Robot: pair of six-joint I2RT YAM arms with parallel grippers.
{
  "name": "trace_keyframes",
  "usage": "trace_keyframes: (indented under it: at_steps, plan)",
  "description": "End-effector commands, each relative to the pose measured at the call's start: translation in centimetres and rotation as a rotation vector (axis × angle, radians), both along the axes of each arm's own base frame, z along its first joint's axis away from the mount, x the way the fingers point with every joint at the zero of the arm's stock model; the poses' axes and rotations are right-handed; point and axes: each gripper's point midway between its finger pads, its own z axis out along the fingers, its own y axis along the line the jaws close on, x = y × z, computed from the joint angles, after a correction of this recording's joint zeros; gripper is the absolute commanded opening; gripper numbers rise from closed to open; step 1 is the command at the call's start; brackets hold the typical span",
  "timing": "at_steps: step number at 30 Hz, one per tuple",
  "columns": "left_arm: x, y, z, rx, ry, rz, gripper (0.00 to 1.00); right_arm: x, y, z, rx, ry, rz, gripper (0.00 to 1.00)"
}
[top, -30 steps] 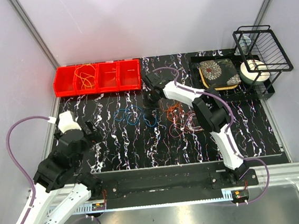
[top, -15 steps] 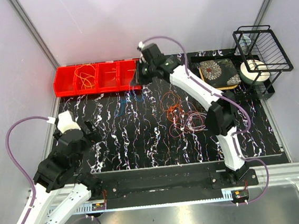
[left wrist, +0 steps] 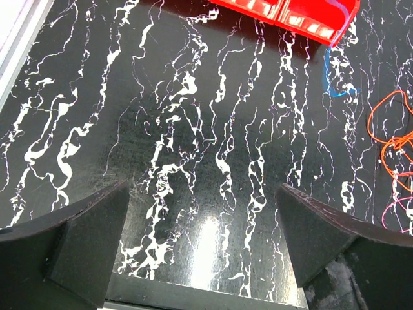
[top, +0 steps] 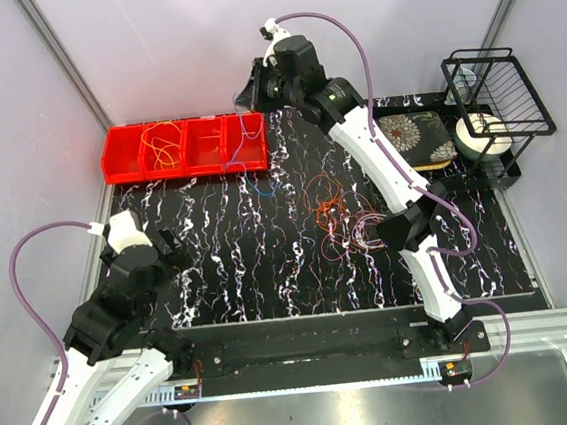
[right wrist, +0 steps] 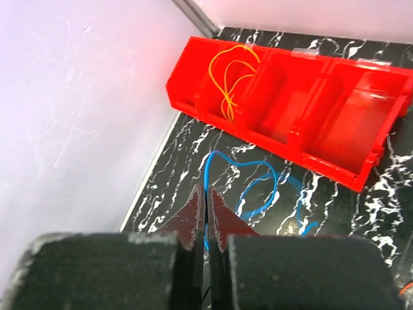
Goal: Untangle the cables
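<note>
**A:** How far along is the untangling?

**B:** Partway, I'd judge. One yellow cable [right wrist: 226,90] lies alone in the red bin [top: 187,168], second compartment from the left. The right end effector [right wrist: 206,210] is pinched on the blue cable [right wrist: 206,174] and raised above the bin's right end. The blue loops dangle in front of the bin, and I can't tell whether the lowest one touches the bench [top: 219,269].

**A:** And the rest?

**B:** An orange, red and pinkish tangle [top: 339,212] lies mid-bench, apart from the blue one. The strands cross too much to count.

**A:** The left arm?

**B:** The left end effector [left wrist: 206,245] hangs wide over the bench on its own side, holding nothing.

**A:** So what's left?

**B:** Likely putting the blue cable in a free compartment, then separating that tangle.
</note>
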Motion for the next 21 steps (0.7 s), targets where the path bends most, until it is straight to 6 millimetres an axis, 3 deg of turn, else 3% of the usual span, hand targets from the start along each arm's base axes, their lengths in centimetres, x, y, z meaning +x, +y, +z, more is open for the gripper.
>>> trace_keyframes:
  at_steps: [1,15,21]
  plan:
    - [0.3,0.6,0.6,-0.012,-0.038,0.048,0.99,1.8,-1.2,2.4,0.012,-0.114,-0.055,0.00]
    - [0.6,1.0,0.2,0.004,-0.015,0.074,0.99,7.5,-1.4,9.7,0.157,-0.539,-0.201,0.00]
    - [0.6,1.3,0.2,0.005,-0.016,0.090,0.98,9.5,-1.3,10.6,0.189,-0.686,-0.257,0.00]
